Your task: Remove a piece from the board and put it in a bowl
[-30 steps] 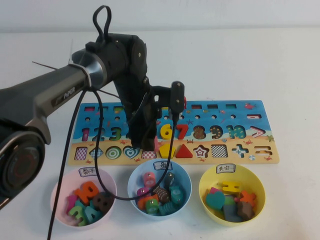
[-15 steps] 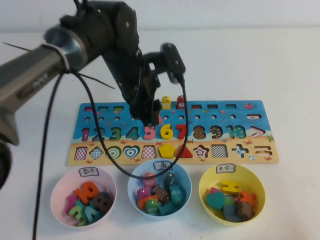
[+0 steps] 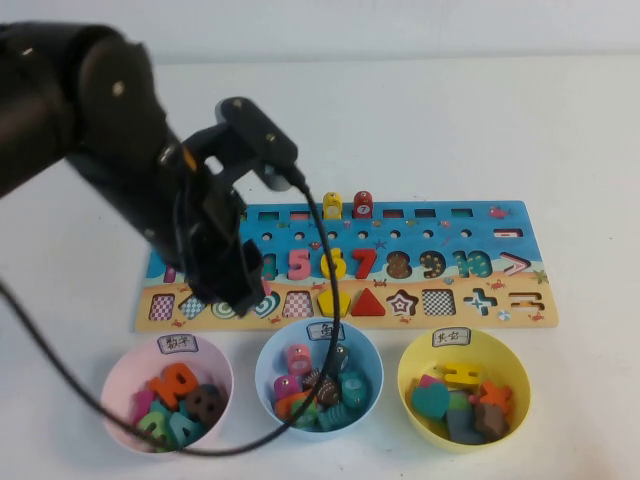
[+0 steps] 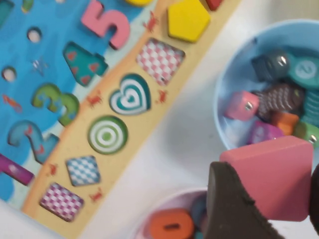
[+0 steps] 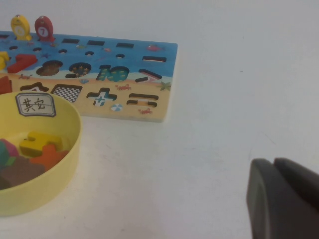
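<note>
Looking down from the high view, the left arm is reaching across the left half of the board (image 3: 430, 265), its left gripper (image 3: 240, 295) hanging over the tan strip near the pink bowl (image 3: 125, 375) and the light blue bowl (image 3: 268, 365); the block it carries is hiding behind the arm here. The yellow bowl (image 3: 415, 365) is sitting well apart on the right, on the white tabletop (image 3: 500, 130), already holding several pieces.

In the left wrist view, the left gripper (image 4: 269, 199) is pinching the pink block (image 4: 274, 172), holding it in the air above the gap between the light blue bowl (image 4: 224, 134) and the pink bowl's rim. The checkered square cut-out (image 4: 160, 60) beside the yellow pentagon (image 4: 188, 20) is lying empty.

In the right wrist view, the right gripper (image 5: 281, 199) is hovering low over bare tabletop, off the board's right end, and it is pressed together, holding nothing
</note>
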{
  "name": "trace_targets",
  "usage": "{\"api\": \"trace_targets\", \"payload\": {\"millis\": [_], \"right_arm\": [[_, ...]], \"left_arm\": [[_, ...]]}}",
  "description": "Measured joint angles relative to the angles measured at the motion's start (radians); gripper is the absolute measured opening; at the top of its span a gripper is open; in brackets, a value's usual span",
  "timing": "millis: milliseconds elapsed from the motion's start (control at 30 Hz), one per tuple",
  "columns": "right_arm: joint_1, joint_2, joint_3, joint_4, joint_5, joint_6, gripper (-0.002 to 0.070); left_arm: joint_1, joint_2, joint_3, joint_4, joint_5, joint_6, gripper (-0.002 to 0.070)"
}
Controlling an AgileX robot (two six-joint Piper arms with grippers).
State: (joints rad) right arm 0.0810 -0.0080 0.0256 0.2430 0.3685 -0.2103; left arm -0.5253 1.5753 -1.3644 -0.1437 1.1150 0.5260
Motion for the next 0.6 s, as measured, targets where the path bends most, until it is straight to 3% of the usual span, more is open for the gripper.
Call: {"api": "trace_targets", "payload": {"millis": [100, 333, 600], "right_arm": [[0.000, 0.000, 0.000, 0.000, 0.000, 0.000, -0.0017], [0.000, 0.000, 0.000, 0.000, 0.000, 0.000, -0.0017], [0.000, 0.000, 0.000, 0.000, 0.000, 0.000, -0.0017]], "left_arm": [[-0.012, -0.057, 0.076, -0.024, -0.026, -0.004, 0.0278], [-0.174, -0.052, 0.114, -0.042, -0.113, -0.019, 0.0277], [-0.319, 0.156, -0.052, -0.067, -0.108, -0.133, 0.0277]]}}
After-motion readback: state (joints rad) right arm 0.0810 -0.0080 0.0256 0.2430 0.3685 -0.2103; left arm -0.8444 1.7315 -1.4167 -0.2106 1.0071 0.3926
